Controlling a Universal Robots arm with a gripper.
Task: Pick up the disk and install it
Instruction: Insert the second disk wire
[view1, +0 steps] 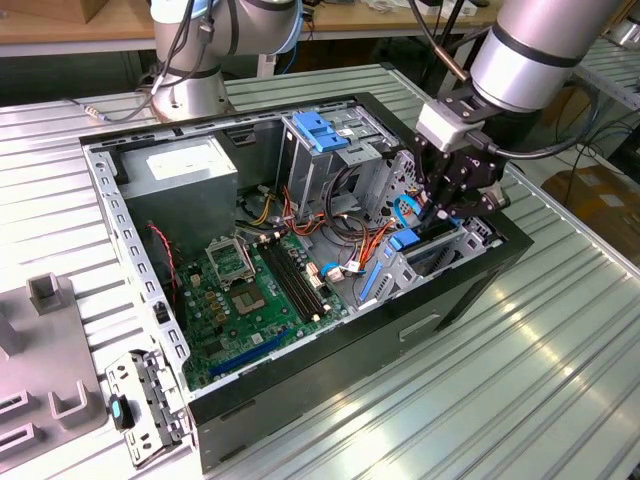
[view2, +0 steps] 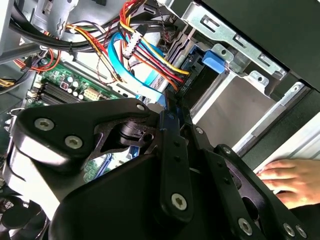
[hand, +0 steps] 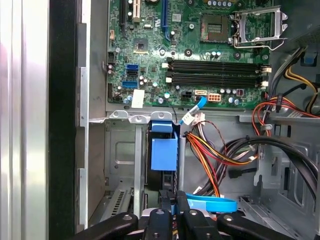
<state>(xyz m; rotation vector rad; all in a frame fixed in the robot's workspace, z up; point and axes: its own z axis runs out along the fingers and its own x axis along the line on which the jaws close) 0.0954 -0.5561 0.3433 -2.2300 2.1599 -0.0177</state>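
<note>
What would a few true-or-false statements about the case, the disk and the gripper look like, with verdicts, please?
1. The disk stands on edge in a metal bay of the case. True.
2. The gripper hangs open over the table, away from the case. False: it reaches into the case, shut on the disk's end.
3. A hand shows just outside the case in the second wrist view. True.
4. The case has its side panel on. False: it lies open, with the motherboard exposed.
</note>
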